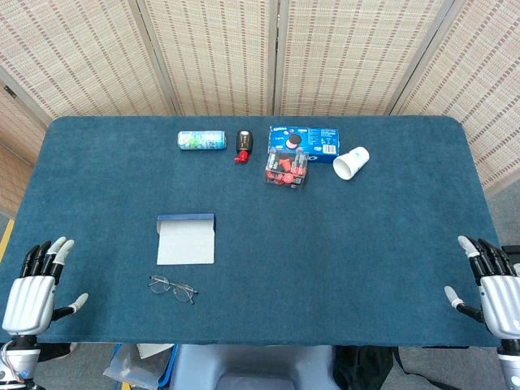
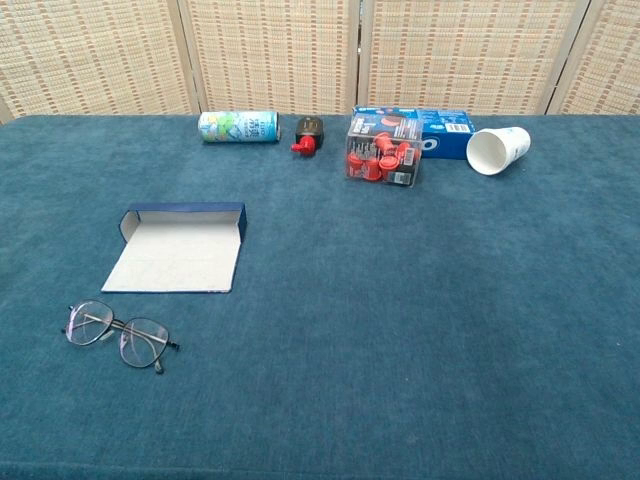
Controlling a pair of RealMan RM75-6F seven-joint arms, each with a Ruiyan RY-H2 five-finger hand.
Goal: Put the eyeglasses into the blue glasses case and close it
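The blue table (image 1: pixel 341 244) is lying before wicker screens. The eyeglasses (image 1: pixel 172 288) are lying at six o'clock from the open glasses case (image 1: pixel 186 239). The left hand (image 1: pixel 34 284) and right hand (image 1: pixel 491 288) are waiting with fingers apart, holding nothing. The thin frame is probably slipping easily from a pinch.

My head camera is looking steeply down over the whole worktop (image 1: pixel 325 244) — my chest camera is viewing the same worktop lower, nearer.

Lab-style robot test setup: table (image 1: pixel 390 244) covered in blue felt, woven folding screen (image 1: pixel 276 49) as backdrop, assorted props lined up.
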